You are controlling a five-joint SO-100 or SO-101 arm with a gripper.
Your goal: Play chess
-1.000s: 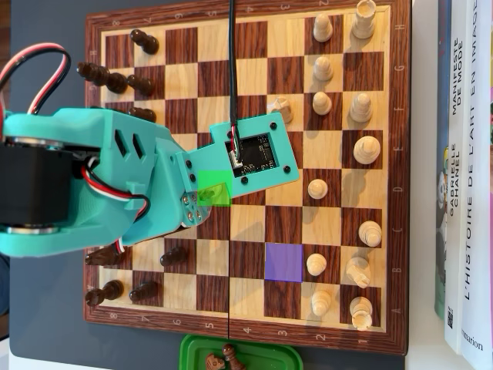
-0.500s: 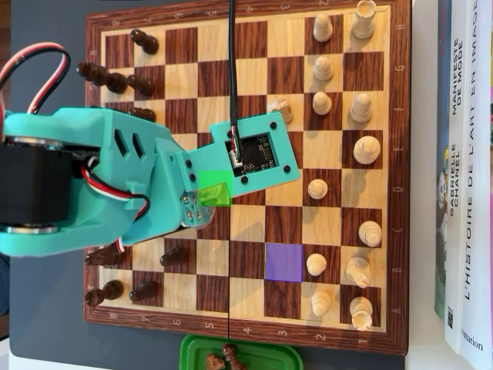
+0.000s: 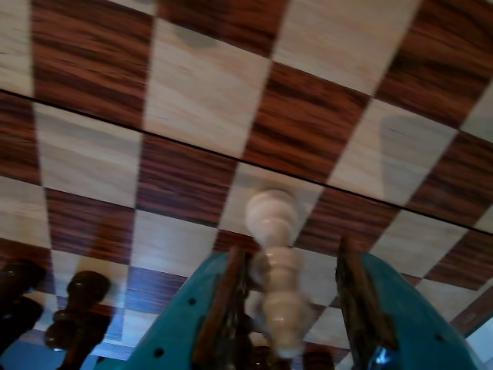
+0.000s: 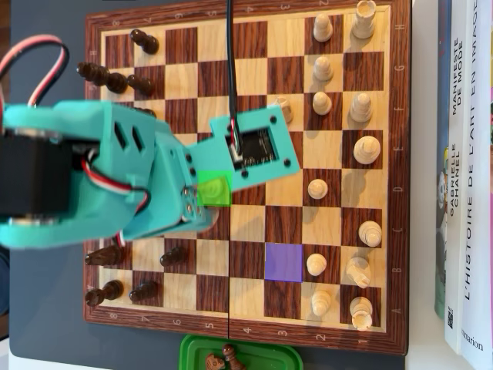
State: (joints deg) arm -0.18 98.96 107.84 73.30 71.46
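Wrist view: gripper (image 3: 296, 308) w/ jaws apart, white piece (image 3: 276, 270) between them, left pad maybe touching, no firm grip seen. Piece blurred. Overhead: arm (image 4: 115, 177) hides piece; purple square (image 4: 283, 262) at 4 o'clock, prob. the target.

Book spines (image 4: 466, 177) beside the chessboard (image 4: 398, 193) read "MANIFESTE DE MODE", "GABRIELLE CHANEL" and "L'HISTOIRE DE L'ART EN IMAGES".

Chessboard (image 4: 254, 116): brown and cream wood-grain checks, one square tinted green (image 4: 214, 188), one purple (image 4: 283, 261). Claw (image 3: 289, 308) teal (brown inner faces). Pieces cream or dark brown.
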